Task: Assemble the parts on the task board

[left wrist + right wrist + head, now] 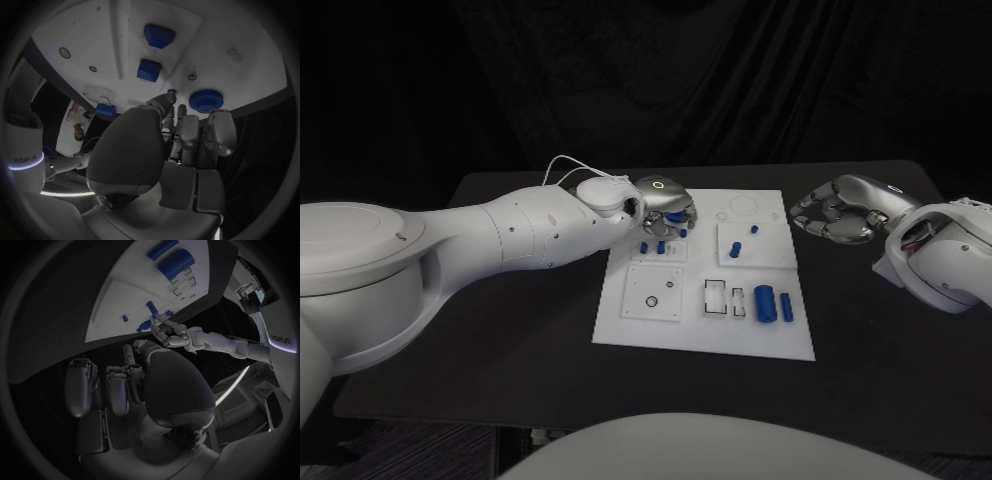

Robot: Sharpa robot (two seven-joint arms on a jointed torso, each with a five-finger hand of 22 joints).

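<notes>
The white task board (702,322) lies mid-table. My left hand (664,205) hovers over its far left corner, fingers apart and pointing down beside a blue round part (679,215). In the left wrist view that round part (205,100) sits on the board just beyond the fingertips (182,113), with a small blue peg (171,92) by the thumb tip and nothing plainly held. My right hand (841,210) hangs over the black table right of the board, fingers loosely bent and holding nothing. The right wrist view also shows my left hand (166,331) at the board.
A thick blue cylinder (764,302) and a thinner one (786,307) lie at the board's near right. Small blue pegs (734,250) stand in a square plate. Two blue blocks (149,70) sit near my left hand. Black table (516,340) surrounds the board.
</notes>
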